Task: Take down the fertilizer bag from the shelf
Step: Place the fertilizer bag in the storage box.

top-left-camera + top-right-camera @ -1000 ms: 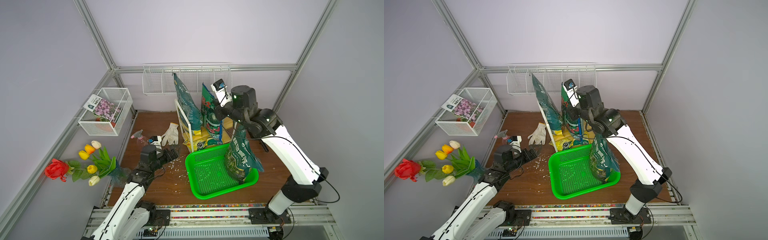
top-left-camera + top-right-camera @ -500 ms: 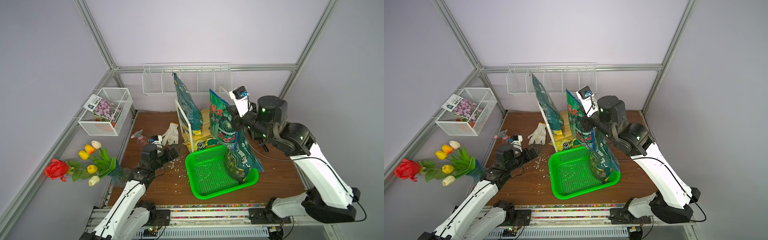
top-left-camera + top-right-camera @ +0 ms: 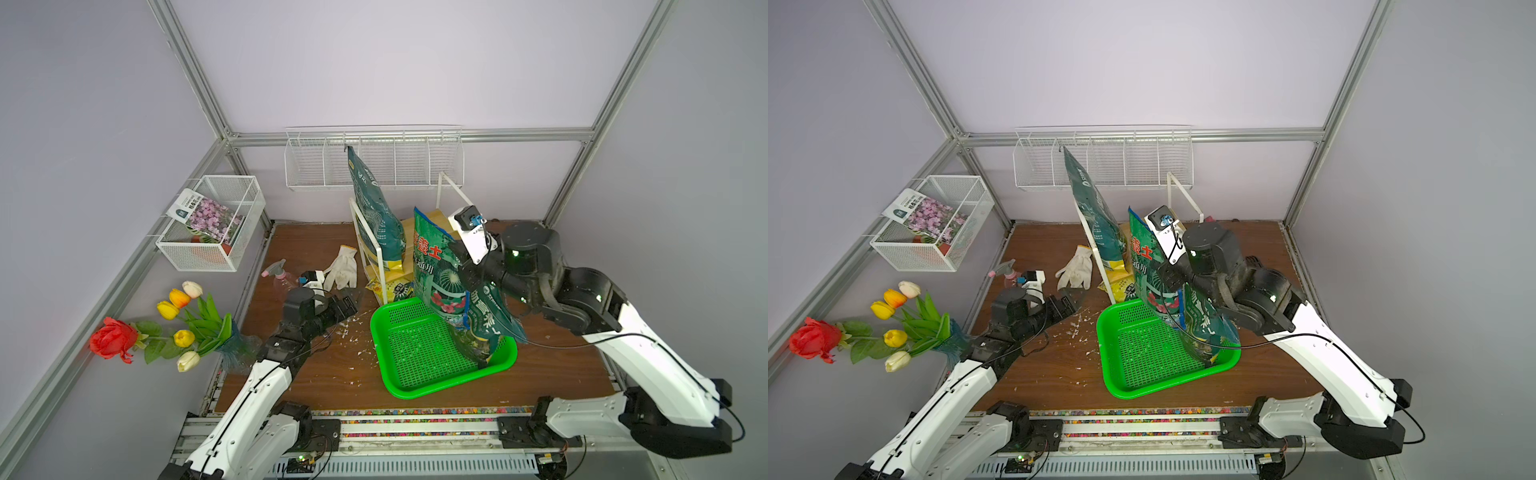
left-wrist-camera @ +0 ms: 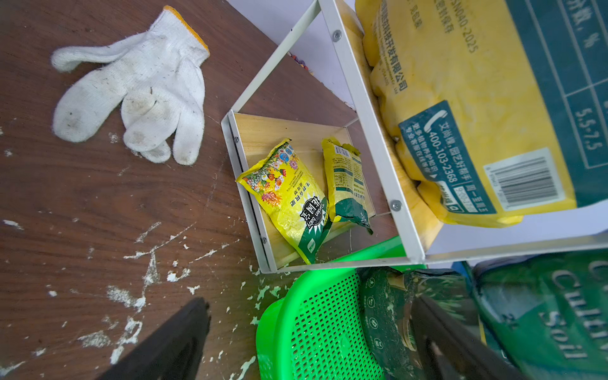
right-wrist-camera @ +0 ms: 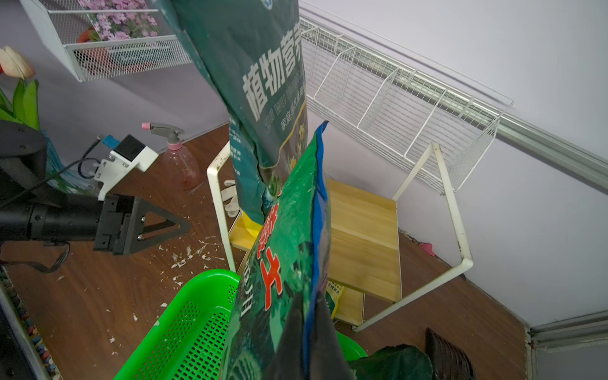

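The right gripper is clamped on the edge of the green fertilizer bag, which hangs upright off the shelf, at the 12 o'clock rim of the green basket (12 o'clock being the back wall in both top views). The right wrist view shows the part of the shelf's top board nearest the bag bare. It hides the bag's lower edge, so contact with the basket cannot be told. A dark teal bag stands on the top tier at the shelf's 9 o'clock side. Another dark bag leans in the basket's 3 o'clock corner. The left wrist view best shows the lower tier, where two yellow packets lie side by side. The left gripper sits low over the table at the basket's 9 o'clock, jaws spread wide and holding nothing. A white glove lies at 10 o'clock.
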You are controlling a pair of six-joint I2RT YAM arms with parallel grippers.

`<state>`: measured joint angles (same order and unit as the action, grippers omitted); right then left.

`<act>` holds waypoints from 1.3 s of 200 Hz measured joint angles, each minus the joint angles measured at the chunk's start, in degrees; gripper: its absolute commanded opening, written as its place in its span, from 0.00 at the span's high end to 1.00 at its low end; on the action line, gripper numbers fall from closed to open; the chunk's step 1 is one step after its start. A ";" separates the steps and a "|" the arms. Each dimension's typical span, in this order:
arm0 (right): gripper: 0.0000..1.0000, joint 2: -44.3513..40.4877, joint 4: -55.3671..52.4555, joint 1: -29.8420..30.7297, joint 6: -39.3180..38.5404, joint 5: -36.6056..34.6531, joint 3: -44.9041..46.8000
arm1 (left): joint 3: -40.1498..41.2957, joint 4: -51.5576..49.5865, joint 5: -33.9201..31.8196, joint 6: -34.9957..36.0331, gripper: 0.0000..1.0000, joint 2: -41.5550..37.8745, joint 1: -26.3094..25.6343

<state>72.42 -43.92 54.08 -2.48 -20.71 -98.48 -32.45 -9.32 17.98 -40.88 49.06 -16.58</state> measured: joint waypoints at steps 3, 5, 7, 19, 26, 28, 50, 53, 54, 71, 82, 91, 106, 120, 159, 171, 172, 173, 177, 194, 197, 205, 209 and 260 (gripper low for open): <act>1.00 -0.20 0.04 0.24 0.11 -0.28 0.61 | 0.00 0.00 -0.02 0.00 0.00 -0.04 0.00; 1.00 -0.28 0.02 0.35 0.11 -0.35 0.83 | 0.00 0.00 -0.04 -0.02 0.00 -0.07 0.00; 1.00 -0.42 0.02 0.46 0.15 -0.52 1.20 | 0.00 0.00 -0.04 -0.02 0.00 -0.09 0.00; 1.00 -0.94 -0.09 1.22 0.33 -1.46 3.02 | 0.00 0.00 -0.04 -0.02 0.00 -0.20 0.00; 1.00 -1.05 -0.15 1.66 0.46 -2.05 3.76 | 0.00 0.00 -0.02 -0.02 0.00 -0.20 0.00; 1.00 -1.05 -0.15 1.79 0.52 -2.23 3.96 | 0.00 0.00 -0.02 -0.02 0.00 -0.20 0.00; 1.00 -1.60 -0.02 2.73 1.31 -3.74 6.10 | 0.00 0.00 -0.02 -0.04 0.00 -0.17 0.00; 1.00 -1.77 0.00 2.82 1.42 -3.85 6.43 | 0.00 0.00 -0.02 -0.04 0.00 -0.20 0.00; 1.00 -1.81 -0.02 2.84 1.44 -3.89 6.49 | 0.00 0.00 -0.02 -0.04 0.00 -0.20 0.00; 1.00 -3.02 0.02 3.02 2.34 -4.81 8.28 | 0.00 0.00 -0.02 -0.04 0.00 -0.20 0.00; 1.00 -3.96 0.07 3.08 3.13 -5.25 9.44 | 0.00 0.00 -0.04 -0.04 0.00 -0.20 0.00; 1.00 -4.87 0.17 3.19 3.93 -5.51 10.64 | 0.00 0.00 -0.02 -0.04 0.00 -0.20 0.00; 1.00 -6.32 0.48 3.32 5.16 -5.64 12.81 | 0.00 0.00 -0.02 -0.04 0.00 -0.20 0.00; 1.00 -7.37 0.85 3.39 6.36 -5.64 14.86 | 0.00 0.00 -0.04 -0.04 0.00 -0.20 0.00; 1.00 -8.55 1.14 3.65 8.35 -5.64 18.18 | 0.00 -0.07 -0.13 -0.04 0.00 -0.70 0.00; 1.00 -8.94 1.95 3.65 8.74 -5.66 19.10 | 0.00 -0.11 -0.20 -0.07 0.00 -0.98 0.00; 1.00 -8.98 1.99 3.65 8.74 -5.66 19.17 | 0.00 -0.09 -0.20 -0.07 0.00 -1.01 0.00; 1.00 -9.05 2.10 3.65 8.79 -5.66 19.32 | 0.00 -0.09 -0.20 -0.07 0.00 -1.03 0.00; 1.00 -9.18 2.45 3.65 8.96 -5.68 19.69 | 0.00 -0.11 -0.20 -0.07 0.00 -1.14 0.00; 1.00 -9.90 4.39 3.65 9.33 -5.95 21.94 | 0.00 -0.26 -0.22 -0.09 0.00 -1.62 0.00; 1.00 -9.97 4.76 3.67 9.35 -6.05 22.40 | 0.00 -0.28 -0.20 -0.11 0.00 -1.68 0.00; 1.00 -10.14 5.81 3.67 9.42 -6.29 23.76 | 0.00 -0.33 -0.22 -0.24 0.00 -1.86 0.00; 1.00 -10.14 6.21 3.67 9.44 -6.38 24.30 | 0.00 -0.39 -0.22 -0.26 0.00 -1.95 0.00; 1.00 -10.82 13.44 3.82 9.55 -8.22 33.88 | 0.00 -1.33 -0.44 -0.42 0.00 -2.54 0.00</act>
<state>61.60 -30.48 57.91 7.07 -28.93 -64.60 -32.45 -10.66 17.54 -41.30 46.52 -16.58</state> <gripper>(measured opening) 0.060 0.996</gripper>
